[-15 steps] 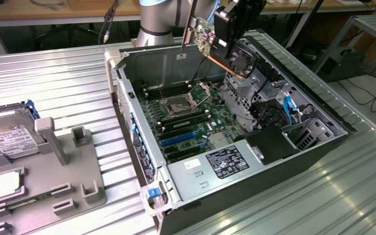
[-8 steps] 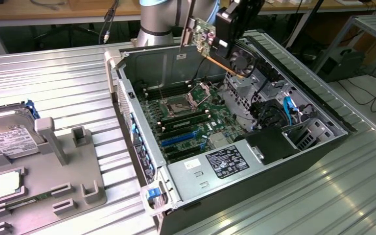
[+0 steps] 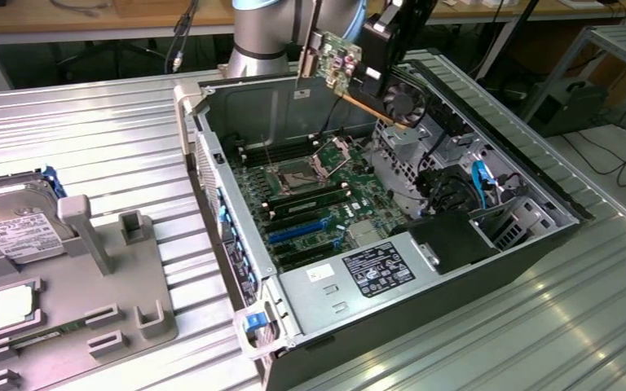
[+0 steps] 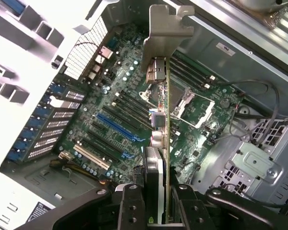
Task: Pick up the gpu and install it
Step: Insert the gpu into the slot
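Observation:
The gpu (image 3: 370, 81) hangs in the air over the far end of the open computer case (image 3: 531, 244), tilted, with its silver bracket and ports toward the exterior view's left and its black fan lower right. My gripper (image 3: 384, 37) is shut on the gpu from above. In the wrist view the gpu (image 4: 161, 143) shows edge-on, bracket (image 4: 165, 24) farthest from the camera, clamped between my black fingers (image 4: 130, 206) of the gripper (image 4: 158, 213). Below it lies the green motherboard (image 4: 110, 110) with a blue slot (image 4: 116, 125); the card is well above it.
The case lies on its side on a ribbed metal table (image 3: 107, 130). Inside are the empty processor socket (image 3: 297, 177), cables (image 3: 476, 183) and a drive cage (image 3: 509, 220). A grey fixture (image 3: 128, 318) at the exterior view's left carries a hard drive (image 3: 14, 224) and a processor chip (image 3: 11, 305).

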{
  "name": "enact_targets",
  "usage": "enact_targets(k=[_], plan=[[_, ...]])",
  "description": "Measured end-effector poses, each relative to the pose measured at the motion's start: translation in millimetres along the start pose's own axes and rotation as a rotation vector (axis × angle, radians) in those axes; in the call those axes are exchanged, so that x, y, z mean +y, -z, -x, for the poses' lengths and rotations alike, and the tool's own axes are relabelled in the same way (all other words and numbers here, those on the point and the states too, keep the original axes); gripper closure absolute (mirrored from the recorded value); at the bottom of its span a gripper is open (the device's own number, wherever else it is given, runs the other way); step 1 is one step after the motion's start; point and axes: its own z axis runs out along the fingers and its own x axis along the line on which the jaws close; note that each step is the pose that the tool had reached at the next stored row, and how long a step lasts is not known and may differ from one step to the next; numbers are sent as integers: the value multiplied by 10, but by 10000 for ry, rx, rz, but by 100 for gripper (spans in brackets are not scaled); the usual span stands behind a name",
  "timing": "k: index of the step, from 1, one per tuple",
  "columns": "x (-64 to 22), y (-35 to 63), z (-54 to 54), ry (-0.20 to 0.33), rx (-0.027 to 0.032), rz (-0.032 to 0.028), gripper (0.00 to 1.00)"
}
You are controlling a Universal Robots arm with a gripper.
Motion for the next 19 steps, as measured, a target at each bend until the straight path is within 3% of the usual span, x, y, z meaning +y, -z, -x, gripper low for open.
enact_targets(k=[16, 19], plan=[[0, 0, 0, 1613, 83, -10, 72], [0, 1, 1, 1852, 71, 19, 72]])
